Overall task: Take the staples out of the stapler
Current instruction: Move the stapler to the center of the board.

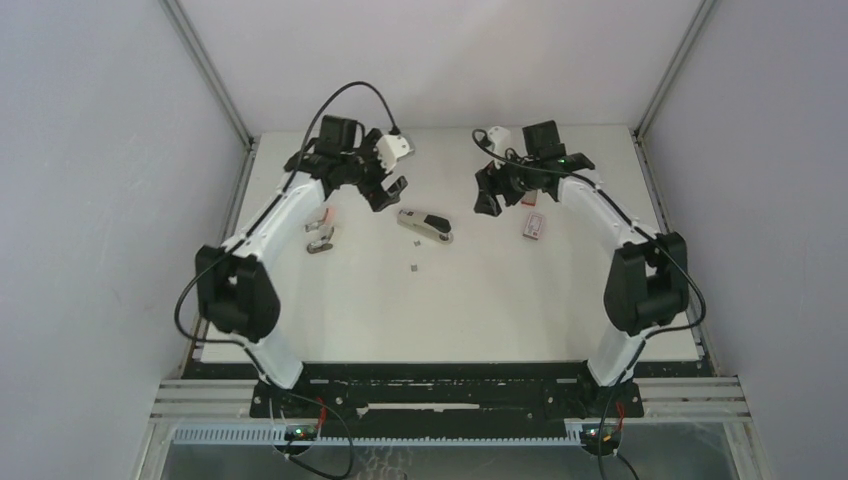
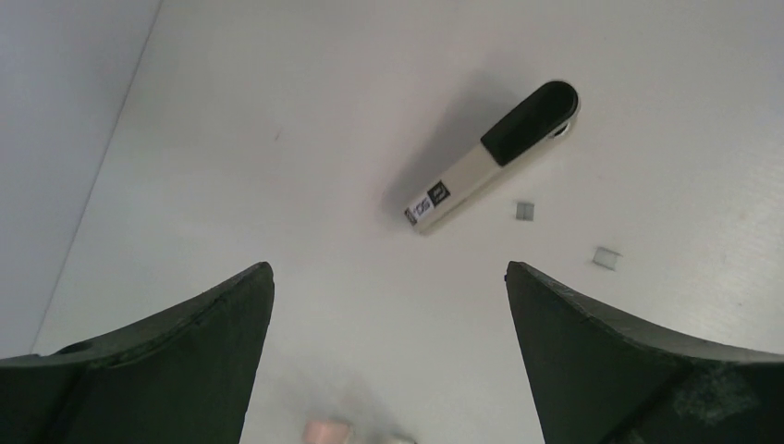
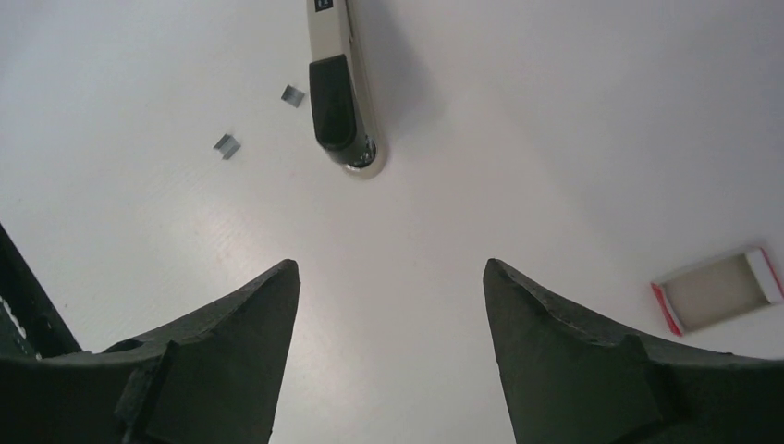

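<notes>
The stapler (image 1: 425, 224) lies flat on the desk (image 1: 480, 310), held by neither arm, between the two pincers and ahead of both. Two small strips of staples (image 2: 524, 211) lie loose on the desk just beside it, so at least part of the unloading looks done. The stapler appears shut, and whether any staples remain inside cannot be told.

The left pincer (image 2: 388, 277) is spread wide and holds nothing. It hovers above the desk, tilted down, with the stapler ahead of its tips and slightly to the right. The right pincer (image 3: 388, 268) is also spread and empty, hanging over bare desk with the stapler's dark end ahead of its left finger. A red-and-white box (image 3: 716, 289) lies off to its right.
</notes>
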